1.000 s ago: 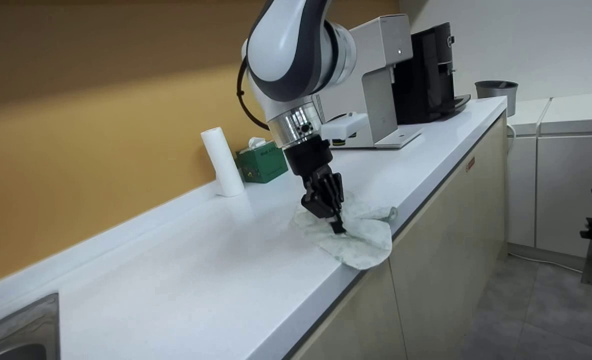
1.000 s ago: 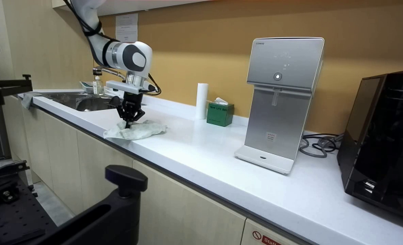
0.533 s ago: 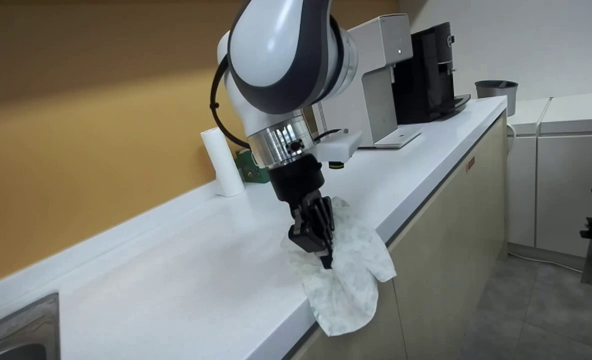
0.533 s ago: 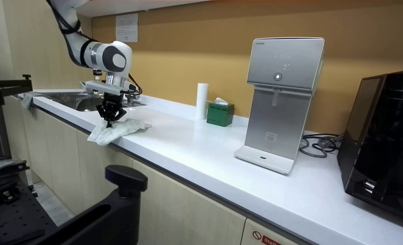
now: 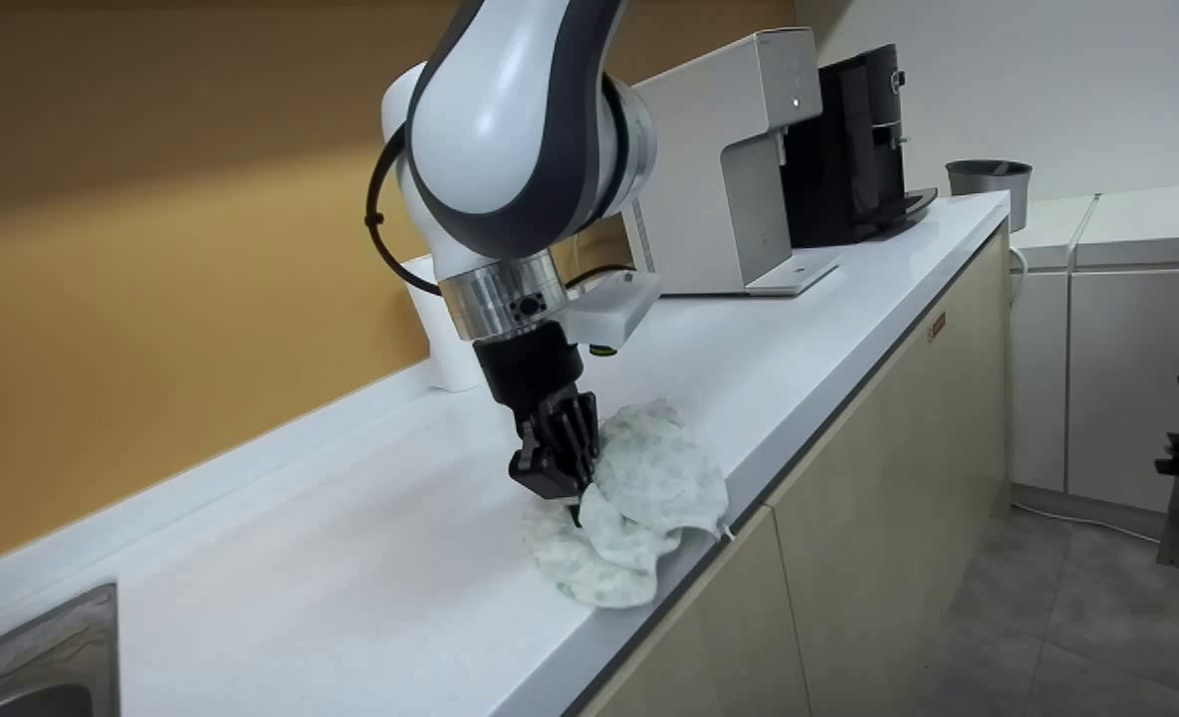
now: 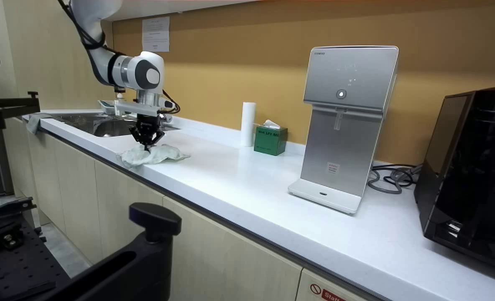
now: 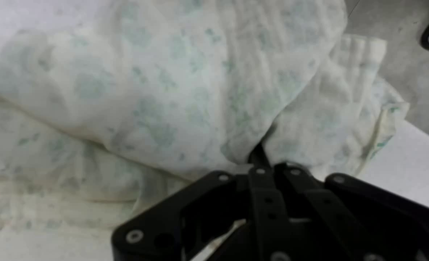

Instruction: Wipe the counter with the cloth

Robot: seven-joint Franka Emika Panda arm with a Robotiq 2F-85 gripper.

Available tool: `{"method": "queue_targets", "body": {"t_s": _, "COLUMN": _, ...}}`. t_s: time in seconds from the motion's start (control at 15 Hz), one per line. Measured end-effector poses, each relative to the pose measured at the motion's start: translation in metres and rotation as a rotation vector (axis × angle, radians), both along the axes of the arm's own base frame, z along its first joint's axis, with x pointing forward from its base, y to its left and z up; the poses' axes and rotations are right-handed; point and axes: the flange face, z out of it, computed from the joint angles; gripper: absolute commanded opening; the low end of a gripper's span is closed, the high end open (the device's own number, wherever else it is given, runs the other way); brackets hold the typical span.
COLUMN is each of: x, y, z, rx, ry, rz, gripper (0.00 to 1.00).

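A pale cloth with a faint green pattern [image 5: 659, 468] lies bunched and folded on the white counter [image 5: 370, 538], reaching its front edge. The cloth also shows in an exterior view [image 6: 164, 154] and fills much of the wrist view [image 7: 185, 90]. My gripper [image 5: 578, 513] points down at the counter and is shut on the cloth. In an exterior view the gripper [image 6: 147, 147] stands over the cloth's middle. In the wrist view the fingers of the gripper [image 7: 261, 156] are close together, their tips hidden in the cloth's folds.
A sink [image 6: 105, 125] is set in the counter, with a grey cloth [image 6: 34, 121] over the edge beyond it. A paper roll [image 6: 248, 124], green tissue box [image 6: 270, 140], water dispenser [image 6: 343, 138] and black machine [image 6: 473, 175] stand on the counter. A black stand [image 6: 151, 242] is in front.
The gripper has dragged the cloth along the counter toward the sink, then back from the front edge. The cloth hung over that edge half a second ago and now lies bunched mostly on the counter.
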Motion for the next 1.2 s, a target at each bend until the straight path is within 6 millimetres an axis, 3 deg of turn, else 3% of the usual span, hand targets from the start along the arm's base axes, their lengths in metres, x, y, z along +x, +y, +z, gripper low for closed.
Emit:
{"method": "queue_targets", "body": {"t_s": 0.2, "x": 0.027, "y": 0.0, "z": 0.0, "rx": -0.017, "ry": -0.024, "rz": -0.02, "gripper": 0.01}}
{"method": "queue_targets", "body": {"t_s": 0.47, "x": 0.063, "y": -0.019, "z": 0.001, "rx": -0.037, "ry": -0.041, "rz": -0.07, "gripper": 0.04}}
{"method": "queue_targets", "body": {"t_s": 1.0, "x": 0.062, "y": -0.017, "z": 0.001, "rx": -0.035, "ry": -0.044, "rz": -0.067, "gripper": 0.01}}
{"method": "queue_targets", "body": {"t_s": 1.2, "x": 0.069, "y": -0.023, "z": 0.001, "rx": -0.03, "ry": -0.088, "rz": -0.162, "gripper": 0.01}}
